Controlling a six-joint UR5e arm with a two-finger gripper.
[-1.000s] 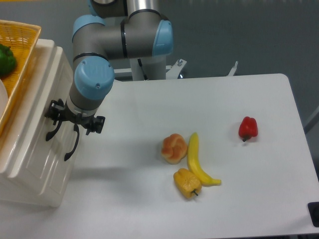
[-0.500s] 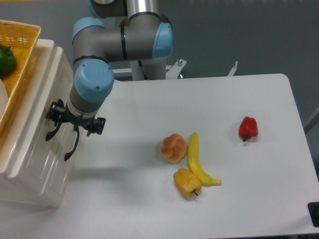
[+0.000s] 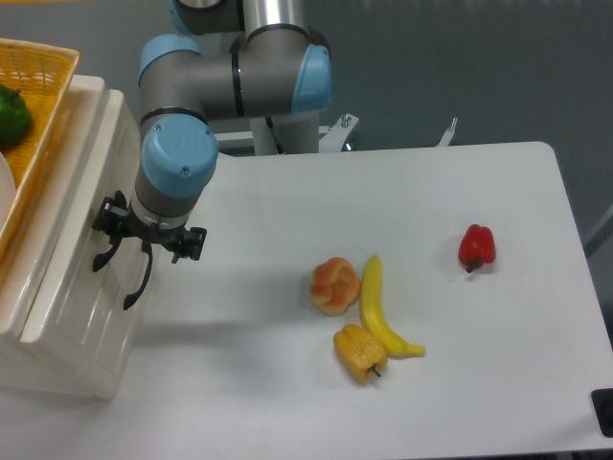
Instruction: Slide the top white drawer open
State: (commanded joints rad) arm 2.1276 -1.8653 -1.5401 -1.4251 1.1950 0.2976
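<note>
The small white cabinet stands at the left edge, its front facing right. The top white drawer sits a little way out of the cabinet, with a thin gap along its upper edge. My gripper is pressed against the drawer front and wide open at the drawer's curved black handle. The fingertips are mostly hidden behind the black gripper body. The lower drawer sits below it, and its own black handle hangs free just under the gripper.
On the cabinet top rests a yellow basket holding a green pepper. On the table lie a bread roll, a banana, a yellow pepper and, further right, a red pepper.
The gripper has shifted slightly to the right, taking the top handle with it. The top drawer has slid a little out of the cabinet. The lower handle stays put.
</note>
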